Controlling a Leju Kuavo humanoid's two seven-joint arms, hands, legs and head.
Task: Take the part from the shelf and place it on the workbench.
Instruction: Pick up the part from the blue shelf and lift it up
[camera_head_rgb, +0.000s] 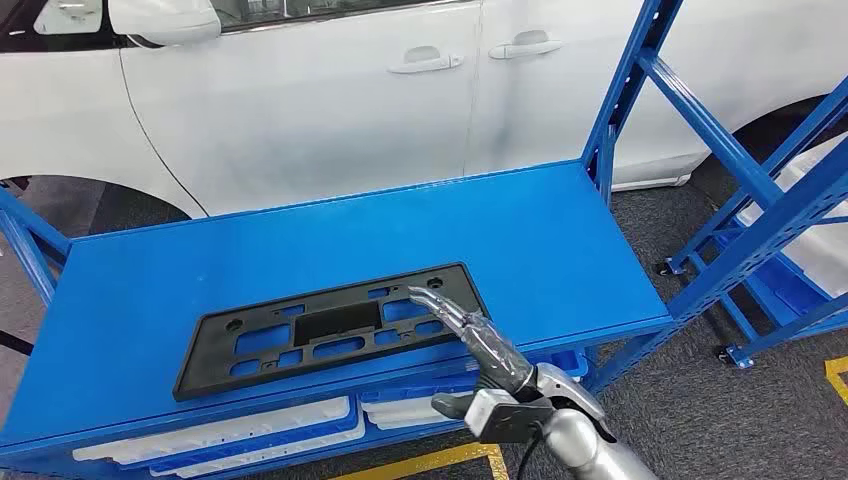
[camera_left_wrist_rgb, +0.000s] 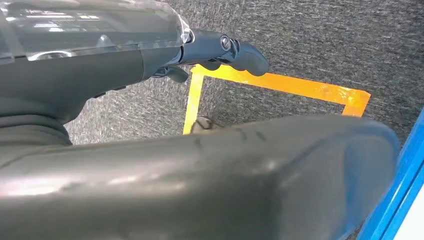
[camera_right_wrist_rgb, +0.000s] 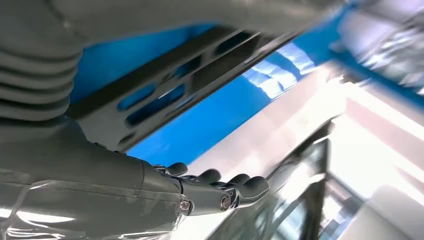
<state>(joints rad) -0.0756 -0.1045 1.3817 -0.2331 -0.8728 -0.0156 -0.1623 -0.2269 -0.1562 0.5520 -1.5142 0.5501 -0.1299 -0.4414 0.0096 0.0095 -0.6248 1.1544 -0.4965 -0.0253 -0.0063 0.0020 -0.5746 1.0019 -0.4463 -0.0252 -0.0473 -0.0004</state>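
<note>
A white car (camera_head_rgb: 330, 90) was seen filling the far side of the scene, its doors and handles turned toward the camera. In front of it a blue workbench (camera_head_rgb: 560, 240) was stretched from left to right, with blue shelf uprights (camera_head_rgb: 735, 160) standing at its right end over grey carpet. White trays (camera_head_rgb: 230, 435) were stored on the level beneath the near edge of the bench top. On the bench top, toward the near side and a little left of centre, the black plate holder (camera_head_rgb: 320, 328) was laid flat, its long side running left to right and its right end slightly farther away.

The right hand (camera_head_rgb: 470, 335) was reached in from the near right, above the right end of the plate holder, with its fingers (camera_right_wrist_rgb: 220, 187) stretched out and held close side by side and nothing gripped. Whether the fingertips were touching the part could not be told. The left hand (camera_left_wrist_rgb: 150, 75) was hung low over the carpet and a strip of orange floor tape (camera_left_wrist_rgb: 280, 85); nothing was held in it, but how its fingers were set could not be told.
</note>
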